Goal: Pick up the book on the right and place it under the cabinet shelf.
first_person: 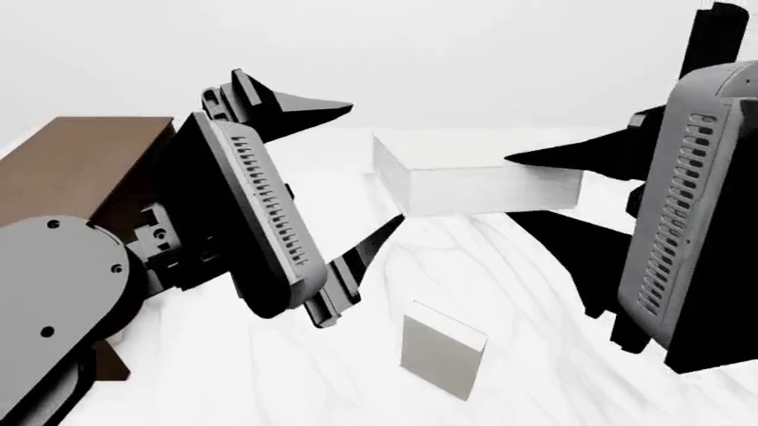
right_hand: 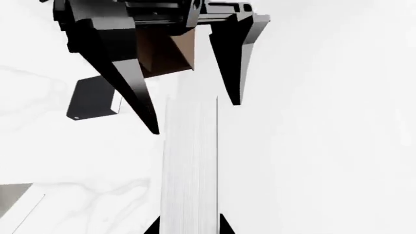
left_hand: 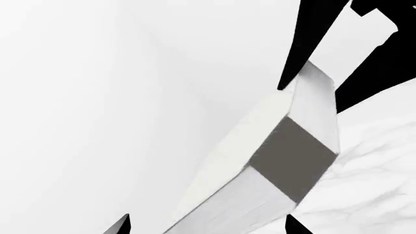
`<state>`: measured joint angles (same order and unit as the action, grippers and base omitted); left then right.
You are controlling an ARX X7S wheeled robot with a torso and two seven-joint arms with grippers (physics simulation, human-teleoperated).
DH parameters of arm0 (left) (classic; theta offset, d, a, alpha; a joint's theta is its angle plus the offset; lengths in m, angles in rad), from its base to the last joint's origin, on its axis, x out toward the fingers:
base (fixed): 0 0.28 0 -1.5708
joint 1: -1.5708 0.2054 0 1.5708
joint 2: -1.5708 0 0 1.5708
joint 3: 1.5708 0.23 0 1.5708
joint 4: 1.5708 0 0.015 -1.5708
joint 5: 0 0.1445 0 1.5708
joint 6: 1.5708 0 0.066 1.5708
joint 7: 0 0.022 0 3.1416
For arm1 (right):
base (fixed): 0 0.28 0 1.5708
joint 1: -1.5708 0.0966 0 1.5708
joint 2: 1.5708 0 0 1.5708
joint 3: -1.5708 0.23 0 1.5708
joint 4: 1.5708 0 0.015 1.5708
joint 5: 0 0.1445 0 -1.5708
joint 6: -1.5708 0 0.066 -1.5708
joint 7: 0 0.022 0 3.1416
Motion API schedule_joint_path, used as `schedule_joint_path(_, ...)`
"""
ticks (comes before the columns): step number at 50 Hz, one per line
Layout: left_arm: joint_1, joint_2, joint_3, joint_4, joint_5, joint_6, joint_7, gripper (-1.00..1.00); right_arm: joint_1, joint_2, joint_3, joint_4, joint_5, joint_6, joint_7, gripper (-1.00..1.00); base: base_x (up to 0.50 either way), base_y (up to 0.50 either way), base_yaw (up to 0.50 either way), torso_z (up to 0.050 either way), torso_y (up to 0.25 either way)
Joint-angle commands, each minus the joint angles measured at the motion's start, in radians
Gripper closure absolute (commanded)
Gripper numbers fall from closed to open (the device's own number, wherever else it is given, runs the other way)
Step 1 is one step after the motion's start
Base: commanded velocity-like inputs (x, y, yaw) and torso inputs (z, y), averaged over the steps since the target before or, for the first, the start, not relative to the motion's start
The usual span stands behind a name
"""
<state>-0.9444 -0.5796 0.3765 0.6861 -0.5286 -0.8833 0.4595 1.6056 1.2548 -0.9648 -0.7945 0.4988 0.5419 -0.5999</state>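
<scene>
The book (first_person: 474, 173) is a pale off-white block held in the air above the marble table (first_person: 569, 373). My right gripper (first_person: 521, 188) is shut on its right end. In the right wrist view both fingertips press opposite faces of the book (right_hand: 190, 161) at the right gripper (right_hand: 188, 226). My left gripper (first_person: 361, 169) stands wide open at the book's left end. One finger is above it and one below, with a gap showing. The left wrist view shows the book (left_hand: 260, 131) running between the tips of the left gripper (left_hand: 208, 224). The dark brown cabinet (first_person: 71, 169) is at the far left; its shelf is hidden.
A second pale book (first_person: 445, 359) lies on the table below the held one. A dark charcoal book (right_hand: 94, 100) lies on the marble beyond the left gripper, near the brown cabinet (right_hand: 165, 53). Another pale book corner (right_hand: 13, 197) shows at the picture's edge.
</scene>
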Motion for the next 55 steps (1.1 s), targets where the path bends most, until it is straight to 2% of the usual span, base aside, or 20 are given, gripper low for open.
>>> schedule_joint_path(1, 0.009, -0.012, 0.028, 0.011, 0.014, 0.017, 0.009, -1.0, 0.074, -0.034, 0.039, -0.055, -0.04, -0.018, -0.005, 1.0, 0.0, 0.0, 0.0, 0.0, 0.0)
schedule_joint_path(23, 0.04, -0.043, 0.095, 0.049, 0.061, 0.06, 0.015, -1.0, 0.067, -0.086, 0.016, -0.072, -0.064, 0.001, -0.006, 1.0, 0.0, 0.0, 0.0, 0.0, 0.001)
schedule_joint_path(24, 0.04, -0.04, 0.09, 0.045, 0.06, 0.058, 0.009, 1.0, 0.066, -0.087, 0.015, -0.071, -0.067, 0.001, -0.006, 1.0, 0.0, 0.0, 0.0, 0.0, 0.0)
schedule_joint_path(37, 0.05, -0.037, 0.082, 0.027, 0.09, 0.091, -0.021, 1.0, 0.05, -0.084, 0.0, -0.084, -0.076, 0.037, 0.009, 1.0, 0.0, 0.0, 0.0, 0.0, 0.002)
schedule_joint_path(38, 0.049, -0.036, 0.081, 0.027, 0.09, 0.092, -0.022, 1.0, 0.054, -0.089, 0.0, -0.085, -0.081, 0.053, 0.016, -1.0, 0.0, 0.0, 0.0, 0.0, 0.0)
schedule_joint_path(49, 0.058, -0.039, 0.068, 0.028, 0.094, 0.103, -0.038, 1.0, 0.06, -0.075, 0.014, -0.089, -0.068, 0.068, 0.02, -1.0, 0.0, 0.0, 0.0, 0.0, 0.001)
schedule_joint_path(55, 0.088, -0.07, 0.064, 0.029, 0.115, 0.131, -0.042, 1.0, 0.064, -0.046, 0.025, -0.081, -0.067, 0.058, 0.01, -1.0, 0.0, 0.0, 0.0, 0.002, 0.002)
